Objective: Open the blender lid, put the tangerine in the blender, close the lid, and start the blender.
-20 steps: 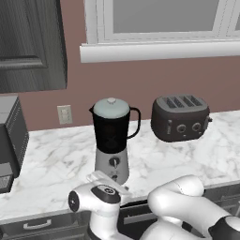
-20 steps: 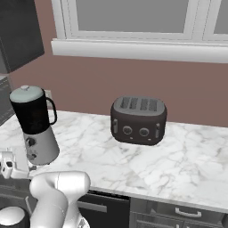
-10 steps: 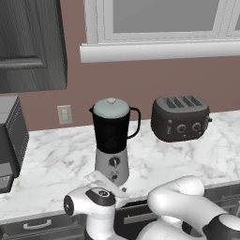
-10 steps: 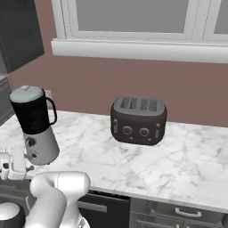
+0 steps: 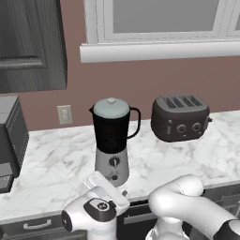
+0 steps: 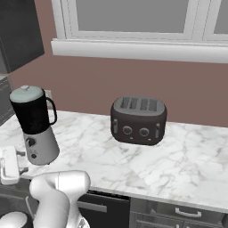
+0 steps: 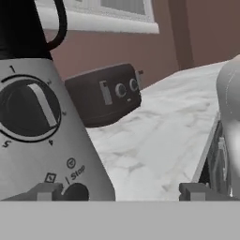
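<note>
The blender is standing on the marble bench, left of the toaster and well apart from it. The lid is sitting closed on the black jar. In the hand view the dial is looming large, with the small round button marked stop just beside the left fingertip. The gripper is hanging low at the near edge of the bench, right in front of the base, its fingers spread wide and pinching nothing.

Risk, as a judgement: the hand is sitting so close to the base that a forward drift could nudge the blender backward or press the wrong button; a sideways sweep could knock the dial off its setting.

Hard to make out: the tangerine; the jar is opaque black, so its contents cannot be told. Whether the blender is running cannot be told either.
</note>
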Tool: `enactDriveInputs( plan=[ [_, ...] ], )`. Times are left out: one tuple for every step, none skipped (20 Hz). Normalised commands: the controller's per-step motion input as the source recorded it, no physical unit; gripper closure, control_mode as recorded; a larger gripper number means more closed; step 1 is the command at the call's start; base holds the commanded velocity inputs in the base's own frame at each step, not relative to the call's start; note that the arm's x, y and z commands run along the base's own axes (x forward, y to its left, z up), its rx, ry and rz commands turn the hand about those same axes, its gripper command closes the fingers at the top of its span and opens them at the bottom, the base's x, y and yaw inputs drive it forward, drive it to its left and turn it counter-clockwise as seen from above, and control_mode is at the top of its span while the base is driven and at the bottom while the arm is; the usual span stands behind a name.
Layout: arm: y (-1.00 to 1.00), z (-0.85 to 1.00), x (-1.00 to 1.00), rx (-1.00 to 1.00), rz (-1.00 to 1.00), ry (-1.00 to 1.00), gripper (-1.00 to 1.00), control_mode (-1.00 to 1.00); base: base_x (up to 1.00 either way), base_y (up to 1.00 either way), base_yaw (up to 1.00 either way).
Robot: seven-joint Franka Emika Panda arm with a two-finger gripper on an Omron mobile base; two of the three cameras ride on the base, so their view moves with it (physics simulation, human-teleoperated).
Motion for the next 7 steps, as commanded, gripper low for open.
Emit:
enactDriveInputs(
  plan=[
    [0.00,0.37,-0.10,0.00,0.00,-0.13,-1.00,-1.00,0.00,0.00,0.00],
    [0.00,0.35,-0.10,0.00,0.00,-0.12,-1.00,-1.00,0.00,0.00,0.00],
    [0.00,0.35,-0.08,0.00,0.00,-0.10,-1.00,-1.00,0.00,0.00,0.00],
    [0.00,0.34,-0.08,0.00,0.00,-0.09,-1.00,-1.00,0.00,0.00,0.00],
    [0.00,0.33,-0.10,0.00,0.00,-0.10,-1.00,-1.00,0.00,0.00,0.00],
    [0.00,0.31,-0.07,0.00,0.00,-0.10,-1.00,-1.00,0.00,0.00,0.00],
    [0.00,0.26,-0.09,0.00,0.00,-0.10,-1.00,-1.00,0.00,0.00,0.00]
  ],
)
